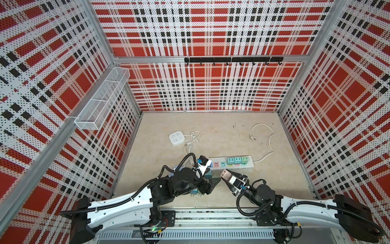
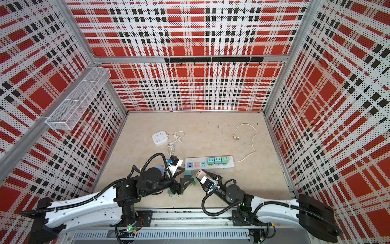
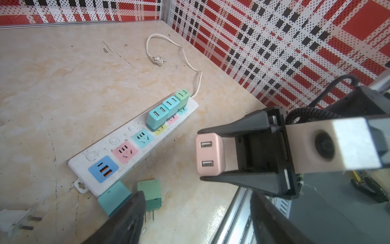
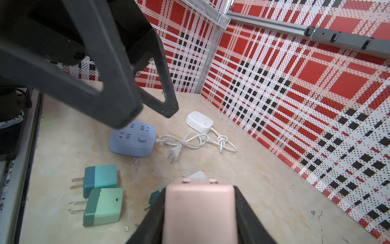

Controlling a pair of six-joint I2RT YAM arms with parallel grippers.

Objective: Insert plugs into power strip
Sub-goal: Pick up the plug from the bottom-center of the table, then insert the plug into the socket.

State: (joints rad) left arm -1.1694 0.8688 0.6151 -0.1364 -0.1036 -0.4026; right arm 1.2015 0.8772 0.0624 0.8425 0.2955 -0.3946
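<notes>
Pink plug point(image 1: 225, 175) is clamped between the tips of the right claw point(image 1: 223, 174) in both top views. The power strip point(image 1: 219, 164) lies just ahead of those tips, with three seated plugs point(image 1: 237, 160) on it. The left claw point(image 2: 187, 183) sits close beside the right one. Its arm covers most of the loose plugs point(image 2: 187, 173), so their number cannot be told there.

In the left wrist view the left claw's fingers point(image 3: 126, 217) are blurred, cut off by the frame and spread wide with nothing between them. A teal plug point(image 3: 115, 197) and a green plug point(image 3: 150, 195) lie on the desk point(image 3: 63, 84) just past one finger, the teal one partly behind it.

In the right wrist view the pink plug fills the gap in the right claw, its prongs out of sight. The left claw looms ahead, jaws apart, covering a corner of a blue socket block point(image 4: 133, 141). A half-hidden plug point(image 4: 155, 196) peeks from behind one right finger.
</notes>
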